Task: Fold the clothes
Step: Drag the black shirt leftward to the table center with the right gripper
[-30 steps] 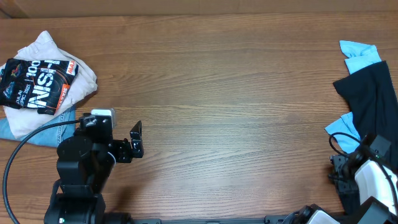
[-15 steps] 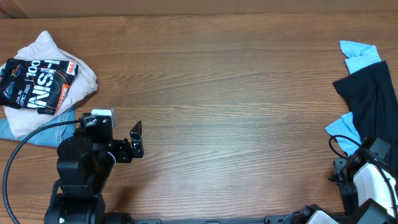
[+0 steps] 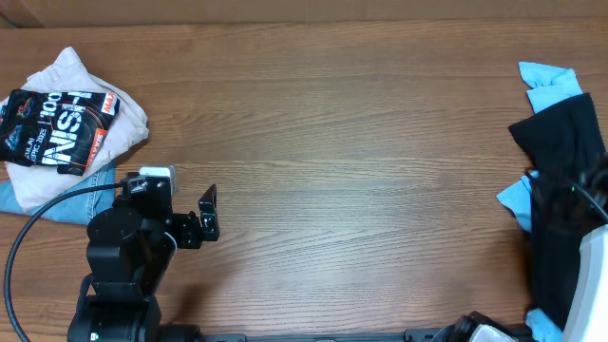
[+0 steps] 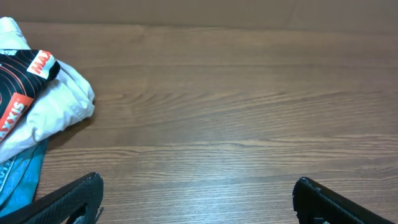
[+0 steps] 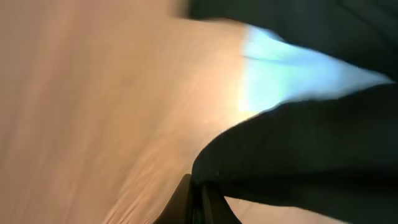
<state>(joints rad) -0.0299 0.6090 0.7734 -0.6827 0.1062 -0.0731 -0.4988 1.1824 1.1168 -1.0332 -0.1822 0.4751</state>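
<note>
The table (image 3: 361, 123) is mid-brown wood with fine darker grain. At 3 o'clock the shirt (image 3: 570, 142) is plain black with no print, and the cloth (image 3: 549, 81) showing around it is plain light blue. At 10 o'clock the printed top (image 3: 52, 128) is black with white lettering and red-orange patches. The bundle (image 3: 123, 119) under it is off-white, over a faded blue strip (image 3: 57, 204). At 7 o'clock the left arm (image 3: 123, 247) is black with a white block (image 3: 157, 176) and a black cable (image 3: 38, 218). At 4 o'clock the right arm (image 3: 589, 275) has a white shell.
</note>
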